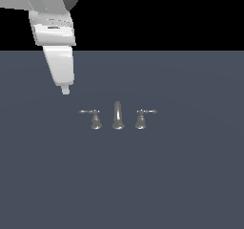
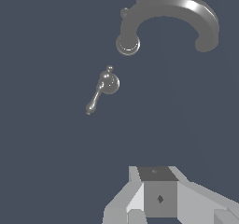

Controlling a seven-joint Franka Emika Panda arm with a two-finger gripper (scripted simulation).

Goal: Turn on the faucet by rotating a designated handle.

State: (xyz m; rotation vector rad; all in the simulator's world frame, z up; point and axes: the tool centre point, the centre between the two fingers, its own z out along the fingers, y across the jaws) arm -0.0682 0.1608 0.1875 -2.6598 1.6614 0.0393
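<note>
While the gripper (image 1: pixel 66 90) hangs above the grey desk (image 1: pixel 190 175), well apart from the faucet (image 1: pixel 118 114), the step in hand is the approach. Whether the jaws are released or clenched I cannot tell: the exterior view shows them as a single tapered tip, and the wrist view catches only the hand's body. Farther on stands the designated handle (image 1: pixel 93 117), its thin lever pointing toward the exterior view's left, away from the arched spout (image 2: pixel 168 20). Coming down beside the lever's free end should give the best leverage. Sweep around the flared base, keeping clear of the spout.
</note>
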